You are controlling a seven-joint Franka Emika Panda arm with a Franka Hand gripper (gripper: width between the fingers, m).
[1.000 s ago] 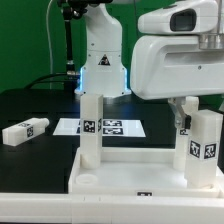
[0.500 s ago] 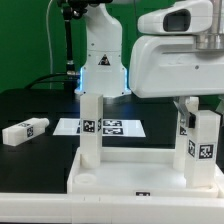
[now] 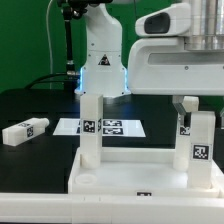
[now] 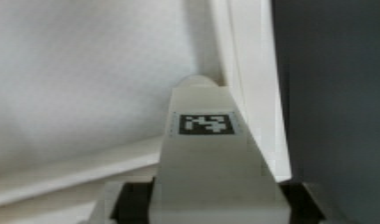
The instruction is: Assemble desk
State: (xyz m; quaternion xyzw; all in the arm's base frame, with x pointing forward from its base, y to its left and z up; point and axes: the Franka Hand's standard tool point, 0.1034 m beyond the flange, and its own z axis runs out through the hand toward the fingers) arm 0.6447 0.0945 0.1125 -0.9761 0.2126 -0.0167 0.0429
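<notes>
Pinched shut on the top of a white leg [image 3: 203, 150], the gripper [image 3: 187, 108] holds it upright at the tabletop's [image 3: 130, 170] near corner on the exterior view's right. The wrist view shows that leg wedged between the two fingers [image 4: 134, 205]. Whether its foot is seated in the socket I cannot tell (the rim hides the joint). A second leg [image 3: 90, 130] stands at the tabletop's far corner on the exterior view's left and looks fitted. The near corner socket [image 3: 84, 182] on that side is bare. A third leg [image 3: 25, 130] lies loose on the table [image 3: 40, 105], well apart from the tabletop, beyond that same end. A fourth stands fitted at the far corner on the exterior view's right. By my reckoning the job is about halfway: two legs in, one going in, at least one left.
</notes>
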